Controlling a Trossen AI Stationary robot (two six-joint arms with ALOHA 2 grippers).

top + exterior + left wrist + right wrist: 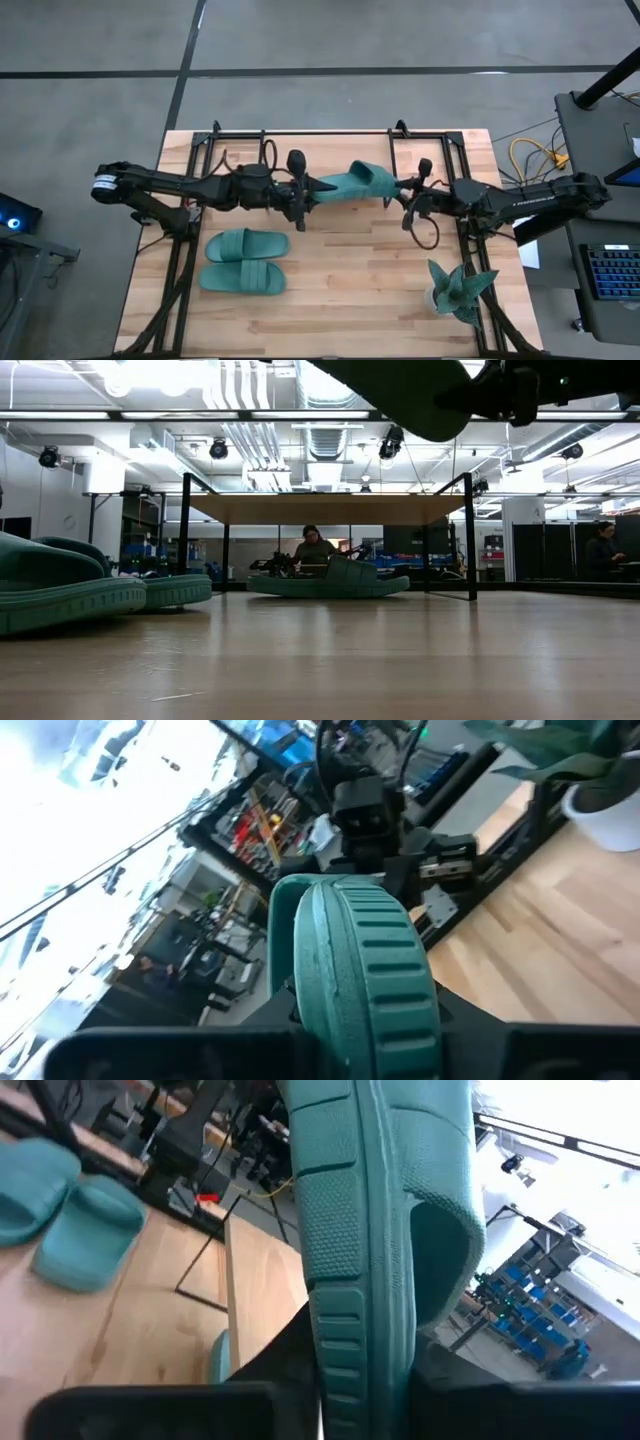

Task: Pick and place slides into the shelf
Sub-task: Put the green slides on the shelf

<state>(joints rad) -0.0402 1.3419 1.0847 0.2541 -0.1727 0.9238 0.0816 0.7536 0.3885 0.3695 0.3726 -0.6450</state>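
Note:
One teal slide point(355, 182) hangs in the air over the middle of the table, turned on its edge, between my two grippers. My left gripper point(306, 190) is shut on its left end and my right gripper point(403, 187) on its right, strap end. In the low view this slide point(400, 390) shows dark at the top. Two more slides point(245, 243) point(243, 277) lie flat on their soles at the table's near left. The shelf point(325, 510) stands at the far side, with another slide point(330, 582) on the table under its top board. My left gripper pinches the slide's narrow heel end point(360, 990) between its two fingers, coming level from the table's left, along the slide. The slide is clear of the table. My right gripper has the sole at the strap end point(350, 1340) between its two fingers, coming level from the table's right. The strap point(445, 1260) bulges to one side beyond the fingers.
A teal spiky plant in a pot point(455, 292) stands at the near right. Black frame bars point(185, 270) run along the table's left and right sides. Bare wood point(350, 280) lies between the two slides and the plant.

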